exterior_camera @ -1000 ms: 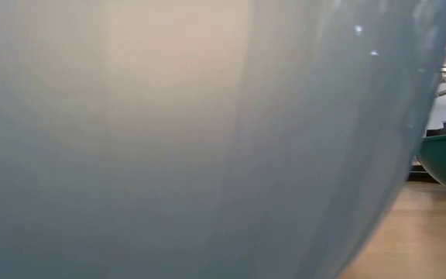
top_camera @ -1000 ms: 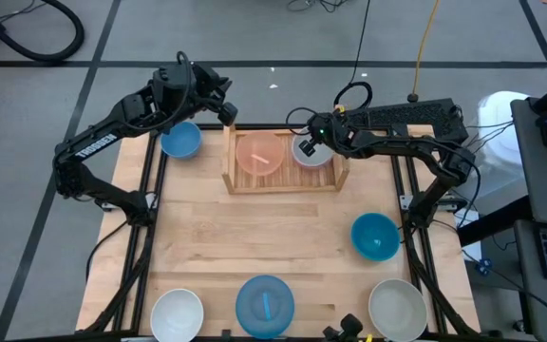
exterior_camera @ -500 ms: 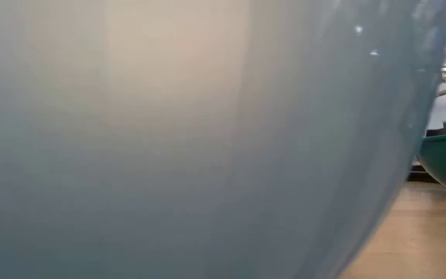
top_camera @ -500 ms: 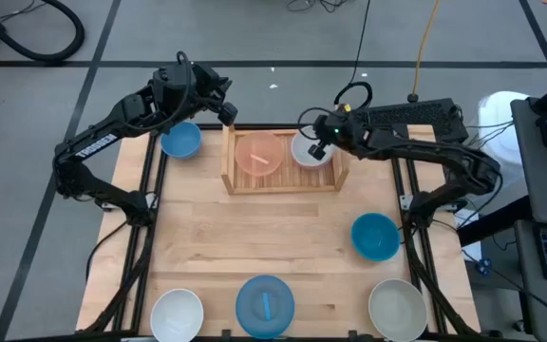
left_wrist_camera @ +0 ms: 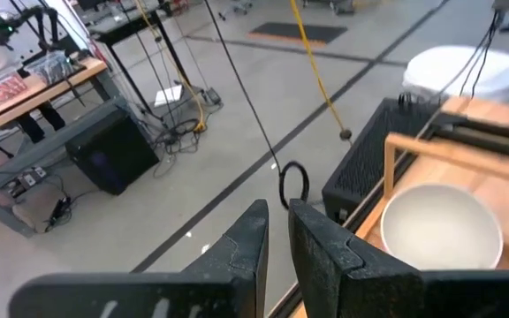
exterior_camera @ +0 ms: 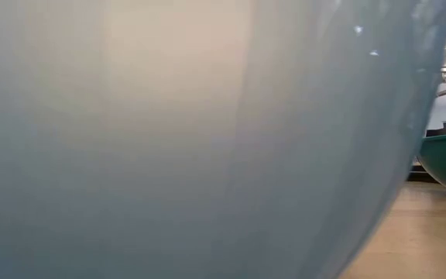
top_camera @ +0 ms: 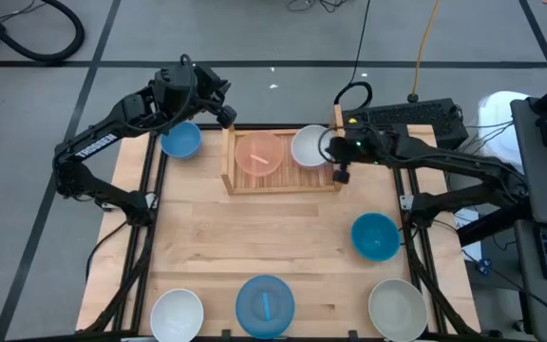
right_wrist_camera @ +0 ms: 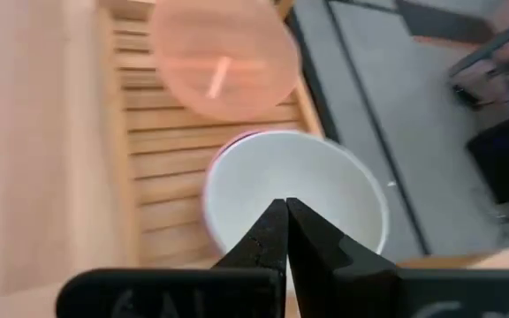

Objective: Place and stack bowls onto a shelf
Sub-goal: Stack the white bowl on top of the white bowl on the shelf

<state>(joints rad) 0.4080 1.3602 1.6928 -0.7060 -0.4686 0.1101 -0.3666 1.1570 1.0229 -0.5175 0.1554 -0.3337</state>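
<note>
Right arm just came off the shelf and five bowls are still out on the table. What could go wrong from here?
The white bowl sits stacked on a pink one in the shelf; another stacked there may tip. The right end effector hangs shut beside the shelf's side board and could knock it when swinging away. The left end effector waits near the shelf's far corner, close to the peach bowl.

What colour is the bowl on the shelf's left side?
Peach-pink bowl, on the shelf; the high view shows it best.
</note>
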